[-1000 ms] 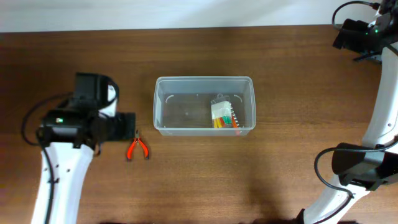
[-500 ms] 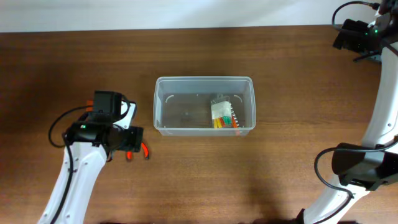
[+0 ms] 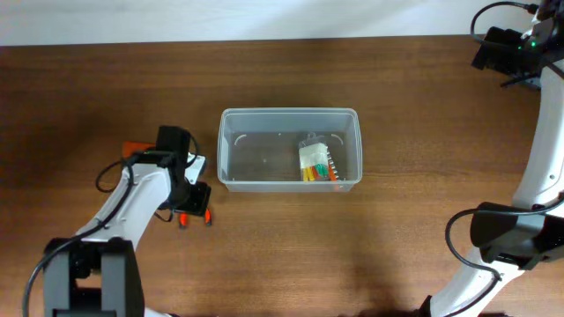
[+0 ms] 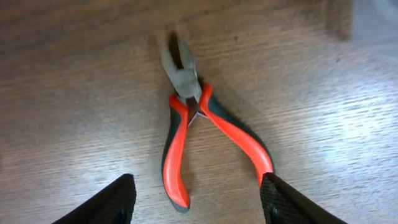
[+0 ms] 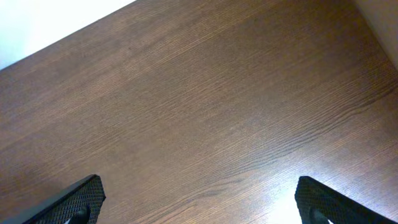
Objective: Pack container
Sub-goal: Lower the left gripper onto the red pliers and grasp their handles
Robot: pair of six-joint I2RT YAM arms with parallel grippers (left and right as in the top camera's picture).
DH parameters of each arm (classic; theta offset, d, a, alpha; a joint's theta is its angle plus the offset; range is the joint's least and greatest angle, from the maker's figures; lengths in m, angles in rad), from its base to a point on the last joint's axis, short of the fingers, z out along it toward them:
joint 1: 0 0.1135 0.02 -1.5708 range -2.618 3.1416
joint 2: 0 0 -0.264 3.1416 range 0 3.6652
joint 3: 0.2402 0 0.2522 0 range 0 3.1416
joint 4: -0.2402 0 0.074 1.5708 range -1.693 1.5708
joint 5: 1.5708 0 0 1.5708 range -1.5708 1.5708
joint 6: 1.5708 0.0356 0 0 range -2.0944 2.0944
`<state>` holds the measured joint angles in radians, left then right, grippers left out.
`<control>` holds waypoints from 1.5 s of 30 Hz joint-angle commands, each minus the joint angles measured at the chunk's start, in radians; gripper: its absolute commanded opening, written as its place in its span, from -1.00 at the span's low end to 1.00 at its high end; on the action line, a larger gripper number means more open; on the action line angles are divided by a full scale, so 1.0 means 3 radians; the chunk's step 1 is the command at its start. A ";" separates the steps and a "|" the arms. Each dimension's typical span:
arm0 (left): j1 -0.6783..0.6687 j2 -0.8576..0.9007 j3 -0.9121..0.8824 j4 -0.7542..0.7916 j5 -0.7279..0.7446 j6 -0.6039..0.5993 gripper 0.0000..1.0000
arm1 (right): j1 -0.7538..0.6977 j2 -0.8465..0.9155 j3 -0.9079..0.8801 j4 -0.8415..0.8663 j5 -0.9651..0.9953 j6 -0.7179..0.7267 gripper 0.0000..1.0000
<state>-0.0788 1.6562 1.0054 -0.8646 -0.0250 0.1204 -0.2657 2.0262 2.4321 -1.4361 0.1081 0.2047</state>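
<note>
The clear plastic container (image 3: 229, 150) stands mid-table and holds a small pack of coloured pieces (image 3: 317, 162). Red-handled pliers (image 4: 193, 127) lie flat on the wood left of it, handles spread; in the overhead view only a bit of red (image 3: 196, 214) shows under my left arm. My left gripper (image 4: 198, 202) is partly closed, directly over the pliers, its fingers outside the two handles and not touching them. My right gripper (image 5: 199, 202) is open and empty over bare wood, far from the container at the far right corner.
My left arm (image 3: 132, 198) reaches in from the front left. My right arm's elbow is at the right edge, with its wrist (image 3: 507, 48) at the far right corner. A white wall edge runs along the table's far side.
My left gripper has swung right and towards the container, from beside the pliers to directly over them, covering most of them in the overhead view. The right arm has not moved.
</note>
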 commanded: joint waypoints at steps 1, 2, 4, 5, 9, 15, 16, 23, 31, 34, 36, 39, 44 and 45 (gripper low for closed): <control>0.0011 0.0017 -0.0015 -0.0036 0.0039 0.0103 0.32 | 0.0011 -0.0037 0.0047 0.0006 0.0028 -0.0019 0.97; 0.0011 0.0017 -0.0015 -0.0053 0.0038 0.0121 0.32 | 0.0011 -0.0037 0.0047 0.0006 0.0028 -0.0019 0.97; 0.0011 0.0017 -0.0015 -0.0088 0.0037 0.0132 0.32 | 0.0011 -0.0037 0.0047 0.0005 0.0028 -0.0019 0.97; 0.0011 0.0017 -0.0015 -0.0094 0.0038 0.0134 0.32 | 0.0011 -0.0037 0.0047 0.0006 0.0029 -0.0019 0.97; 0.0022 0.0018 -0.0015 -0.0086 0.0036 0.0322 0.34 | 0.0011 -0.0037 0.0047 0.0006 0.0029 -0.0019 0.97; 0.0127 0.0018 -0.0048 0.0019 0.0038 0.0390 0.45 | 0.0011 -0.0037 0.0047 0.0006 0.0028 -0.0019 0.97; 0.0151 0.0018 -0.0071 0.0066 0.0039 0.0402 0.47 | 0.0011 -0.0037 0.0047 0.0006 0.0028 -0.0019 0.97; 0.0261 0.0020 -0.0284 0.0332 0.0284 0.0553 0.47 | 0.0011 -0.0037 0.0047 0.0006 0.0028 -0.0019 0.97; 0.0259 0.0025 -0.0451 0.0491 0.0301 0.0553 0.47 | 0.0011 -0.0037 0.0047 0.0006 0.0029 -0.0019 0.97; 0.0261 0.0039 -0.0514 0.0543 0.0299 0.0553 0.46 | 0.0011 -0.0037 0.0047 0.0006 0.0028 -0.0019 0.97; 0.0259 0.0046 -0.0538 0.0567 0.0300 0.0553 0.41 | 0.0011 -0.0037 0.0047 0.0006 0.0028 -0.0019 0.98; 0.0261 0.0046 -0.0553 0.0584 0.0298 0.0553 0.14 | 0.0011 -0.0037 0.0047 0.0006 0.0028 -0.0019 0.97; 0.0259 0.0046 -0.0553 0.0615 0.0299 0.0552 0.01 | 0.0011 -0.0037 0.0047 0.0006 0.0028 -0.0019 0.98; 0.0259 0.0046 -0.0553 0.0615 0.0298 0.0552 -0.02 | 0.0011 -0.0037 0.0047 0.0006 0.0029 -0.0019 0.97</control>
<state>-0.0040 1.6608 0.8581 -0.6865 0.0460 0.2771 -0.2657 2.0262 2.4321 -1.4361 0.1081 0.2047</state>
